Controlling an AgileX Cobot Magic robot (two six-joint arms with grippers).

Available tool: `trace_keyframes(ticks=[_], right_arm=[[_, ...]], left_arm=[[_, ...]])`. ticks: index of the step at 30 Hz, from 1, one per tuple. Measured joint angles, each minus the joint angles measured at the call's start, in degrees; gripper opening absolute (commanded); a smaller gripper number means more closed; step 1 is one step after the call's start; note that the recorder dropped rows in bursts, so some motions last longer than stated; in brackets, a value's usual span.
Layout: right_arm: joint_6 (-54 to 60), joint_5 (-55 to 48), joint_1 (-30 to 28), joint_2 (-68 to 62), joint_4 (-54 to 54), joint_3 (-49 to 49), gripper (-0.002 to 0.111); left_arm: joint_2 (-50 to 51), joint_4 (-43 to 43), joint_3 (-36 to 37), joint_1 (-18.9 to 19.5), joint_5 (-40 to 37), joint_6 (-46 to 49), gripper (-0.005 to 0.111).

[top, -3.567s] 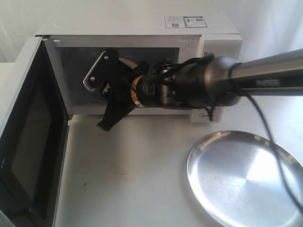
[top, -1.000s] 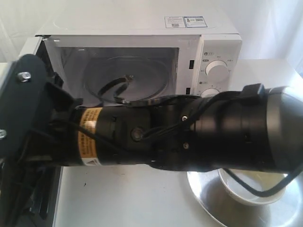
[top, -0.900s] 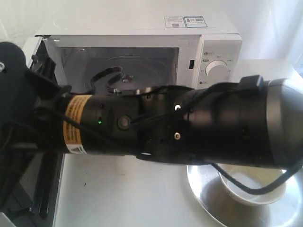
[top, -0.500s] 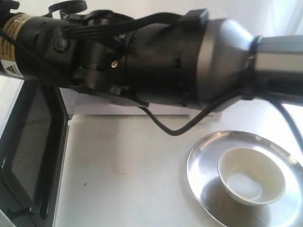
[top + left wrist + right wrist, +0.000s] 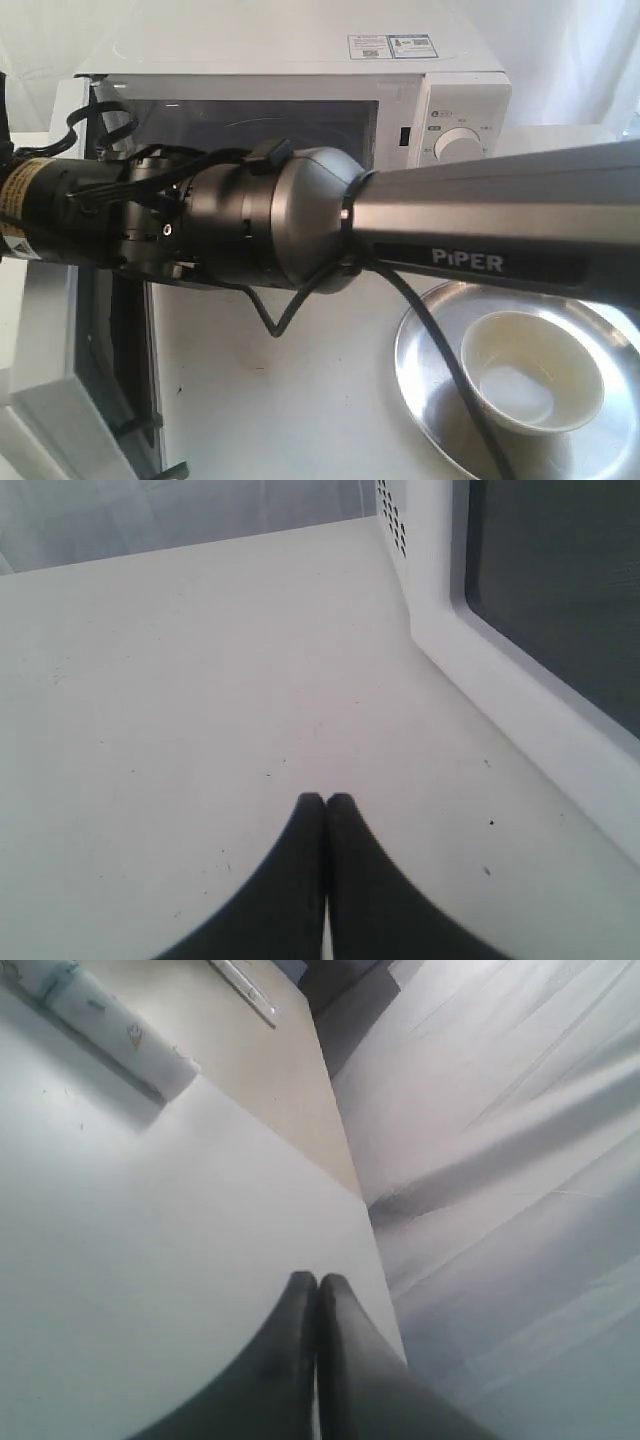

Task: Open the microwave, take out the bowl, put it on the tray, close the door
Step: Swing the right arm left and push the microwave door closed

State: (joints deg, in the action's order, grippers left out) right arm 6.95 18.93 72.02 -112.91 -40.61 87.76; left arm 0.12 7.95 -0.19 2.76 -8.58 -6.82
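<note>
Shows white dark-windowed microwave door [image 5: 40, 340] half open, probably light and rigid, best pushed on its outer face, with left gripper [image 5: 325, 802] and right gripper [image 5: 317, 1280] both pinched together, empty.

White boxy microwave [image 5: 300, 60] at rear of worktop, cavity exposed. Door [image 5: 540, 630] swung out on left side, dark window in white frame. Shiny round silver tray [image 5: 425, 350] flat at front right. Small cream bowl [image 5: 530, 370] upright near tray's middle.

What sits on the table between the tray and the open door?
Nothing: bare tabletop in the exterior view, with the left arm's cable hanging over it.
</note>
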Motion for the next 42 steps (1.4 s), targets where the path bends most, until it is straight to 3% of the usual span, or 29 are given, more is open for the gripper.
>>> trace_keyframes(ticks=[4, 11, 19, 22, 32, 42], right_arm=[[4.3, -9.1, 0.0, 1.9, -0.3, 0.0, 0.000], [4.5, -37.5, -0.3, 7.4, -3.8, 0.3, 0.000], [-16.7, -71.7, -3.1, 7.4, -23.0, 0.3, 0.000], [-22.5, -79.3, -4.6, 7.9, -25.8, 0.3, 0.000], [-36.3, -76.2, 1.0, 14.2, -24.4, -0.2, 0.000], [-48.4, -43.5, 8.9, 38.2, -23.6, -15.0, 0.000]], left_arm=[[0.0, 0.0, 0.0, 0.0, 0.0, 0.0, 0.000], [0.0, 0.0, 0.0, 0.0, 0.0, 0.0, 0.000], [0.0, 0.0, 0.0, 0.0, 0.0, 0.0, 0.000], [0.0, 0.0, 0.0, 0.0, 0.0, 0.0, 0.000], [0.0, 0.0, 0.0, 0.0, 0.0, 0.0, 0.000], [0.0, 0.0, 0.0, 0.0, 0.0, 0.0, 0.000]])
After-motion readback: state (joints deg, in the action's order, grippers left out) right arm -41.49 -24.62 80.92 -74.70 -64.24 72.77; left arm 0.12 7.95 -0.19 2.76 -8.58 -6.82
